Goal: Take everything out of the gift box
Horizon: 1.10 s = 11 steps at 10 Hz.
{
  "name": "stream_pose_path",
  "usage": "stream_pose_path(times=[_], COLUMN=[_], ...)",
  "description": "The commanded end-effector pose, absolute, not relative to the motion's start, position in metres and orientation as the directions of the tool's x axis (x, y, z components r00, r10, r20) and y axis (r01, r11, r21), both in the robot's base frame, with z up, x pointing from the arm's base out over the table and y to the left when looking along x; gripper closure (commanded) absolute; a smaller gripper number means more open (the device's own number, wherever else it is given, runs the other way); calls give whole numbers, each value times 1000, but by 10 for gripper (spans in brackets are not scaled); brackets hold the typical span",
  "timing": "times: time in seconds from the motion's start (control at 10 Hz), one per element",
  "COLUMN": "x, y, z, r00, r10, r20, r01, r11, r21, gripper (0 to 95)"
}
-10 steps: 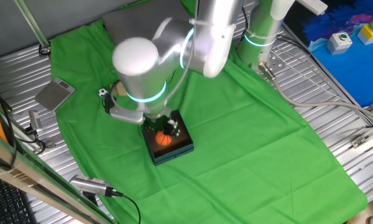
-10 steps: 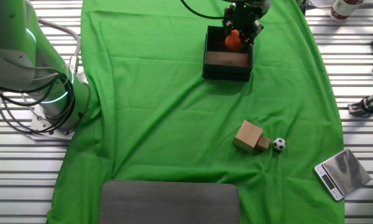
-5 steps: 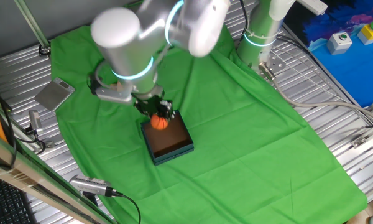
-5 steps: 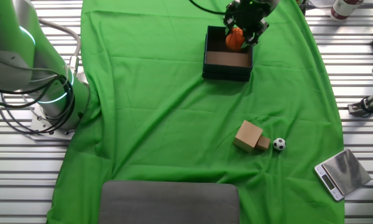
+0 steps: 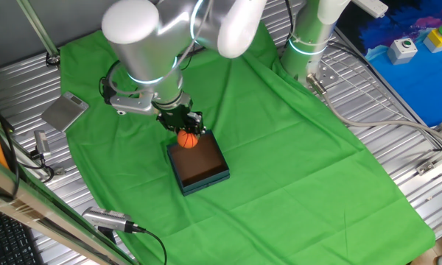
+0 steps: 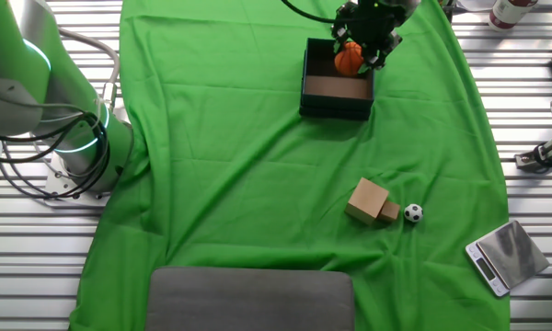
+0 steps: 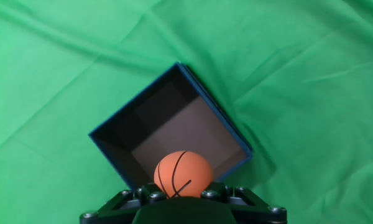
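We are gripping the orange basketball in our gripper, jaws closed on it, holding it lifted above the gift box, whose brown inside is showing bare. The wooden block and soccer ball are lying together on the green cloth, well apart from the box.

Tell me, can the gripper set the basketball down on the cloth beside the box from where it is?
Probably yes. The gripper holds the basketball above the gift box rim, and the green cloth beside the box lies bare. The wooden block and soccer ball sit well away.
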<state>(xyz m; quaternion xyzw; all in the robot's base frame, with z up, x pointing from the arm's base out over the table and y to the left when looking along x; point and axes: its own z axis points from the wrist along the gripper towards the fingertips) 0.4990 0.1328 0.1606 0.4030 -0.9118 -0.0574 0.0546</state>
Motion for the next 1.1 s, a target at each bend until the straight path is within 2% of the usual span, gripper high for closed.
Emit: stream_pose_path(times=[0.1, 0.6, 1.1], x=[498, 498, 498], y=[133, 133, 133], z=[161, 161, 161], r00=[-674, -736, -732], r10=[-735, -673, -676], r20=[77, 73, 85], r01=[-722, -657, -657], r11=[677, 736, 733], r21=[145, 163, 178], gripper=[950, 950, 950])
